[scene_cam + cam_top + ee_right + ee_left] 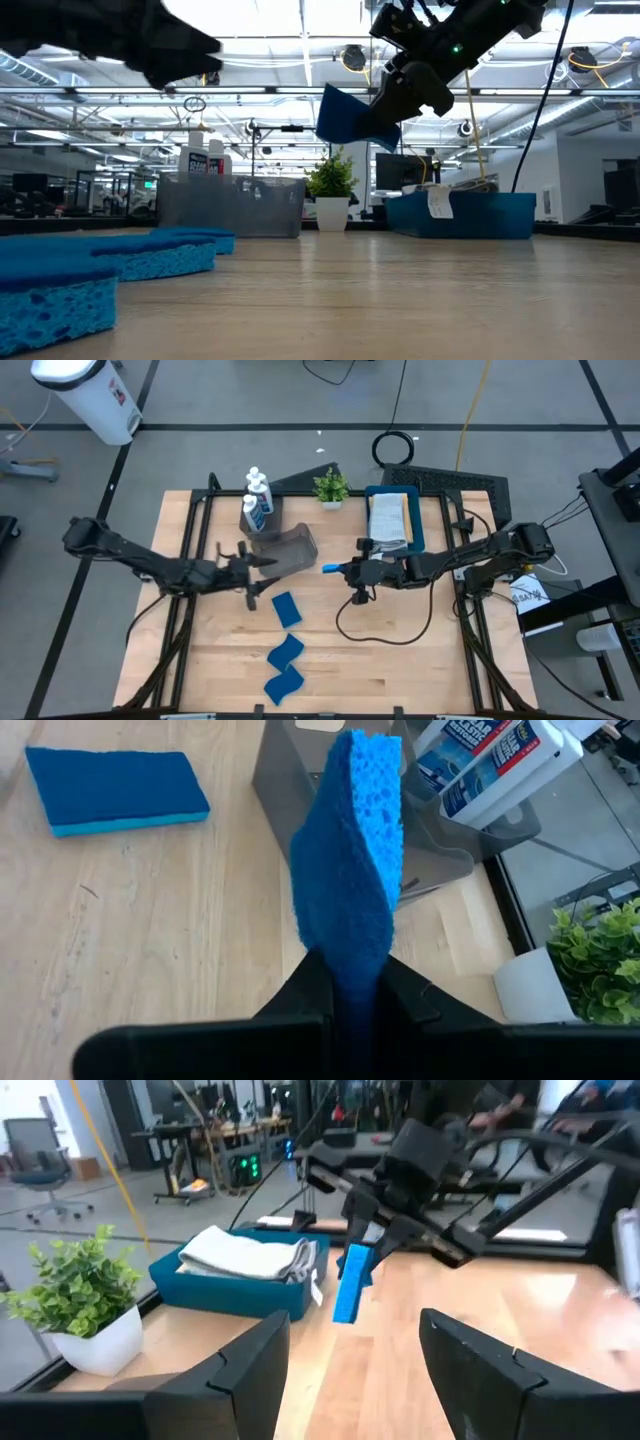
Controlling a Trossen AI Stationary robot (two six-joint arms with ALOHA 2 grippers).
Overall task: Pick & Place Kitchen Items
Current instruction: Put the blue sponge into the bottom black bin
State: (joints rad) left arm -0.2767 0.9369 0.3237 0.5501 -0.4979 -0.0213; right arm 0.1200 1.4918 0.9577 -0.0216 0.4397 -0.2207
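My right gripper (347,570) hangs over the middle of the table, shut on a wavy-edged blue sponge (331,568), high above the wood in the low view (352,117). My left gripper (258,567) is open and holds nothing, level beside a grey see-through bin (287,548). Its fingers (245,1370) point at the right arm and the held sponge (350,1285). Three more blue sponges (287,609) (287,652) (283,685) lie flat on the table nearer the front. White bottles with blue labels (257,500) stand behind the bin. My right gripper pinches one end of the sponge (347,960) between its two fingers, where the sponge narrows. The fingers reach in from the table's right, slanting a little downward. The sponge stands on edge, sticks out past the fingertips toward the left arm, and is clear of the table.
A blue tray (418,532) with folded cloths (388,518) sits at the back right. A small potted plant (330,488) stands between the tray and the bottles. Bare wood lies at the front right of the table.
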